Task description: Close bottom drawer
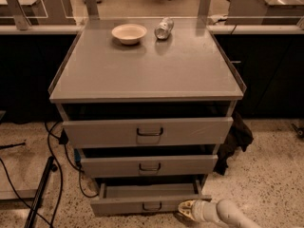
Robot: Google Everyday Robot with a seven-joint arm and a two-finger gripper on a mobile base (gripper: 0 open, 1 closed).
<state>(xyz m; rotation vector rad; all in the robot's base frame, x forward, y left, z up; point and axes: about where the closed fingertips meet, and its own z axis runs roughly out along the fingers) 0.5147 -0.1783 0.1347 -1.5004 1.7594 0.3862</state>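
Note:
The bottom drawer [142, 204] is the lowest of the grey cabinet's three drawers. It stands pulled out, with its inside showing and a small dark loop handle on its slim front. My gripper [186, 211] comes in from the lower right on a white arm and sits at the right end of the drawer's front panel, close to or touching it. The middle drawer [148, 165] and the top drawer [148, 131] above also stand partly open.
A cream bowl [129, 33] and a tipped silver can [164, 28] lie on the cabinet top [147, 65]. Black cables [57, 165] and a dark metal leg [40, 194] lie on the speckled floor at the left. A dark cloth [235, 139] hangs at the cabinet's right side.

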